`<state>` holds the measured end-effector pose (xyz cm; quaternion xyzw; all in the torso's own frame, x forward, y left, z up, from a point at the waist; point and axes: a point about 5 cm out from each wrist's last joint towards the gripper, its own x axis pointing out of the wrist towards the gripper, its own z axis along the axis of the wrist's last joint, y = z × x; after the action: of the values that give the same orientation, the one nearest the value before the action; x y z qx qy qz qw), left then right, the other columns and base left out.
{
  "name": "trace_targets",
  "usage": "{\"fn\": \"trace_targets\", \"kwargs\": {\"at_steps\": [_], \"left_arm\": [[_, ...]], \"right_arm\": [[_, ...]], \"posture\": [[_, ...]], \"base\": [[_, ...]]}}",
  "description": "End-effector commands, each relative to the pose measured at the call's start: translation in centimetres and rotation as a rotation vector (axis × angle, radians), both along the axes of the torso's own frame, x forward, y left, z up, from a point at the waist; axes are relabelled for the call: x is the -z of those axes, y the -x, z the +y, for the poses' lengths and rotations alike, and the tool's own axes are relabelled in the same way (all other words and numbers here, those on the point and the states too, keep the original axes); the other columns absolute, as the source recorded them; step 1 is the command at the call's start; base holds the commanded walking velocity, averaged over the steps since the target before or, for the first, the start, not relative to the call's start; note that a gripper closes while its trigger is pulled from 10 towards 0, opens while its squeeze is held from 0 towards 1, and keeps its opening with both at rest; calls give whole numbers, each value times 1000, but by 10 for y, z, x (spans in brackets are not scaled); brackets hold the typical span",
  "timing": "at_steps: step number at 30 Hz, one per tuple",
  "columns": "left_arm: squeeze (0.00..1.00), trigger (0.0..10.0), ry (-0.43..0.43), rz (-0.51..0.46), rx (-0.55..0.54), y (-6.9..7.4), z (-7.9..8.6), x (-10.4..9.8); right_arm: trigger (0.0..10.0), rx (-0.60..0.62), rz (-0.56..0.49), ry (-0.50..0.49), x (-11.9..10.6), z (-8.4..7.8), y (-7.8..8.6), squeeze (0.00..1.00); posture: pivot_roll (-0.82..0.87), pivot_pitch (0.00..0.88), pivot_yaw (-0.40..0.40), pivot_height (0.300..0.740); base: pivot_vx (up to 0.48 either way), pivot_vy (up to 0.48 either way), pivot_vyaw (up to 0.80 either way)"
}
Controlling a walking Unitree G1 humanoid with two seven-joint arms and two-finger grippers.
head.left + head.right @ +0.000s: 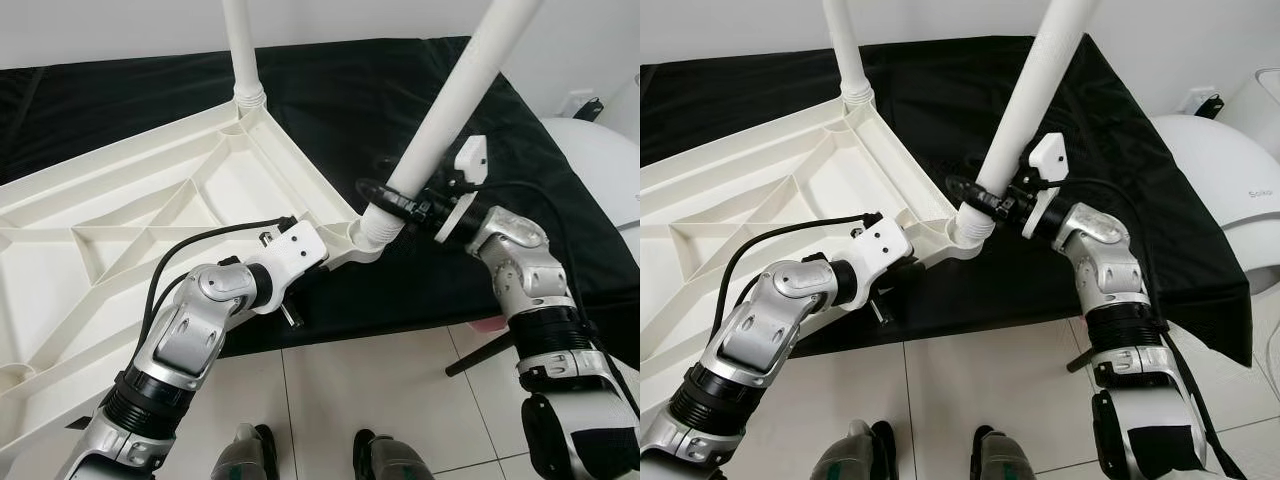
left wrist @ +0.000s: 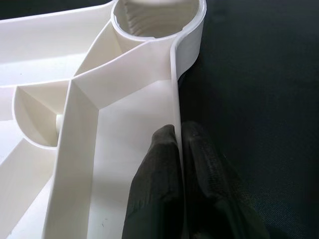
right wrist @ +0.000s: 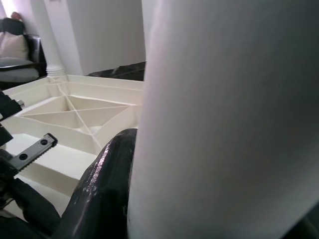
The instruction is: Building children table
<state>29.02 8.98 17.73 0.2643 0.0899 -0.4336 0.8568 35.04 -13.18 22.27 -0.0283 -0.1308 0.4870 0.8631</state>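
White plastic tabletop [image 1: 150, 215] lies upside down on black cloth [image 1: 400, 120], so sockets face up. Left gripper [image 2: 177, 149] pinches its rim near the corner, likely bracing it. Right gripper [image 1: 400, 205] clamps the leg [image 1: 450, 110], tilted into the corner socket [image 1: 375, 228], probably seating it.

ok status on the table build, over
Left hand shut on rim of upturned white tabletop. Right hand shut on tilted leg at near corner socket. Far leg upright, seated. Nothing in the way.
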Motion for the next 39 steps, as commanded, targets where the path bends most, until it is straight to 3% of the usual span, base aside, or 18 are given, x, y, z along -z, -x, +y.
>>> {"fn": "trace_targets", "kwargs": {"at_steps": [1,15,39], "left_arm": [[0,10000,-26,12,-10,1,1,6],[0,10000,-18,10,-23,3,3,5],[0,10000,-11,11,-36,2,5,2]], "right_arm": [[10000,-31,-24,27,-2,5,-1,0],[10000,-45,-20,95,7,2,-8,0],[10000,-62,-61,173,27,2,-2,0]], "posture": [[-75,186,-10,740],[-72,186,-17,740],[-75,201,-11,740]], "base": [[0,0,0],[0,0,0],[0,0,0]]}}
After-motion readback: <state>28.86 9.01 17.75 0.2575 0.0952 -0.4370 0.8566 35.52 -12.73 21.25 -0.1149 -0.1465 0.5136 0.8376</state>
